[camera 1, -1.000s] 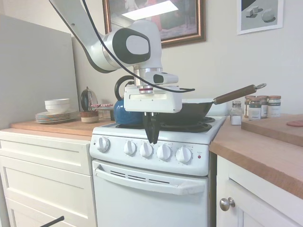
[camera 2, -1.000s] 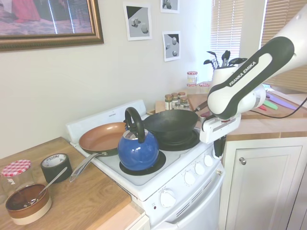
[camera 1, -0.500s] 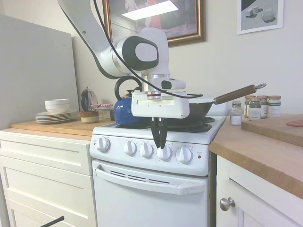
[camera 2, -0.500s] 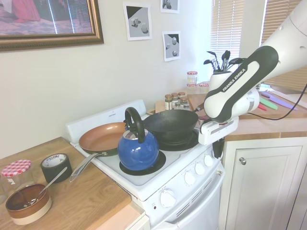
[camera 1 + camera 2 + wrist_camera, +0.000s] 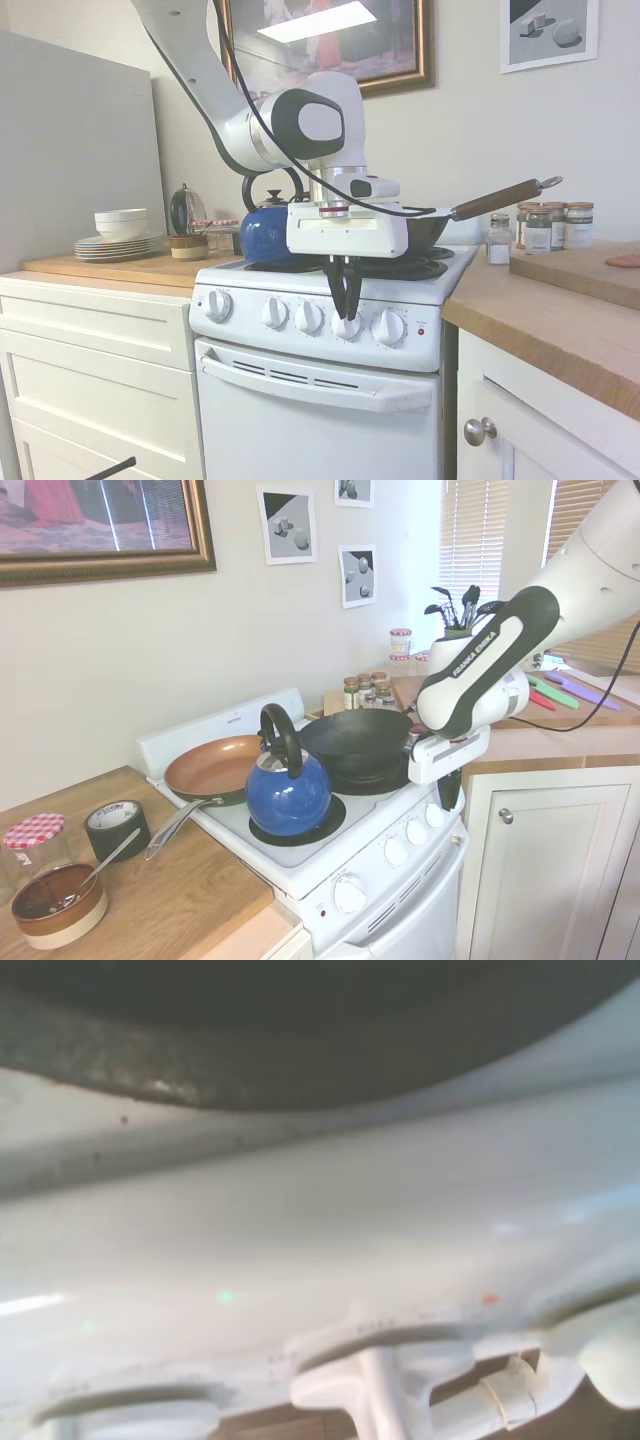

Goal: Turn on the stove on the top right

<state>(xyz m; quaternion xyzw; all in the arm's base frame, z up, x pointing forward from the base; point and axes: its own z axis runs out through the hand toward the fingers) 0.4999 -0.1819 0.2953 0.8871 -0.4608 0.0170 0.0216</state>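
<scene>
A white stove (image 5: 330, 400) stands between wood-topped counters (image 5: 560, 320) under framed pictures (image 5: 330, 40); the claw (image 5: 347, 318), fingers nearly closed, hangs at a front knob (image 5: 347, 325).

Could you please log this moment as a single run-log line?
phase: reaching knob | gripper: fingers close together at fourth knob from left | stove: red light visible | wok, blue kettle on burners
</scene>
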